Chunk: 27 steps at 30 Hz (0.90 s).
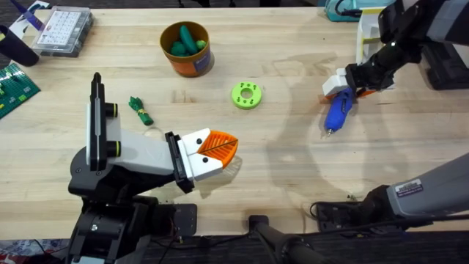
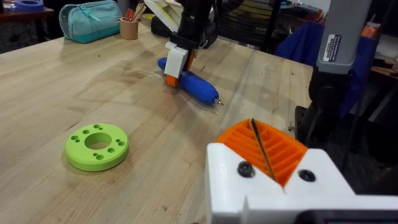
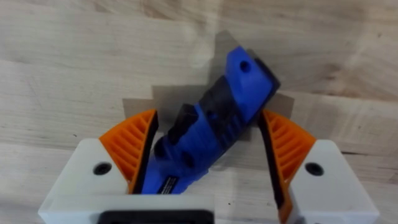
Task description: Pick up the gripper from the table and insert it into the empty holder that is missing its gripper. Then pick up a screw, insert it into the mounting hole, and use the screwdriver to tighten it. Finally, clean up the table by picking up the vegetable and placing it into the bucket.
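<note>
1. Two orange ribbed fingers close together on the holder [image 1: 135,158] suggest the gripper [image 1: 218,147] is already inserted.
2. Right gripper [image 1: 350,86] straddles the screwdriver [image 1: 337,114] lying on the table [image 1: 293,169], fingers spread, not yet clamped; tightening looks unfinished.
3. Left gripper: fingers shut.
4. Vegetable [image 1: 140,110] lies on the table, near the bucket [image 1: 187,50]; cleanup remains.

Bright, even light from overhead — soft shadows pool on the table [image 1: 293,169] toward five o'clock; the room behind is blurred.
</note>
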Each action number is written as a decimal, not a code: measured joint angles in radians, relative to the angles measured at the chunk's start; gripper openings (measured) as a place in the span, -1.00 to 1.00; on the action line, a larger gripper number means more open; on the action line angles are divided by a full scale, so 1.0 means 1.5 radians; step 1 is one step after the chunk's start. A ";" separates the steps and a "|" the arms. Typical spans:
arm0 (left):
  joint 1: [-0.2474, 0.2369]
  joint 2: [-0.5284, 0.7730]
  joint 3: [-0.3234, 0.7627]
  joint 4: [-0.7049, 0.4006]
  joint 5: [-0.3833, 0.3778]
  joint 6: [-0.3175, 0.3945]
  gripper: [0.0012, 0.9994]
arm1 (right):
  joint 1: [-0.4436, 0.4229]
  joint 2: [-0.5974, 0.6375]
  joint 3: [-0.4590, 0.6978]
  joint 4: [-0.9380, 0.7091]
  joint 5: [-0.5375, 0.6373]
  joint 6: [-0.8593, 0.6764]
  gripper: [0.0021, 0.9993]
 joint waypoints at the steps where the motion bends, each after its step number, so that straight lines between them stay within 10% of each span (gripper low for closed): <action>1: 0.000 0.000 0.000 0.000 0.000 0.000 -0.98 | 0.000 0.000 0.000 -0.001 0.000 0.001 0.93; 27: 0.000 0.000 0.000 0.000 0.002 0.000 -0.98 | 0.000 0.000 0.000 0.022 0.040 0.313 0.93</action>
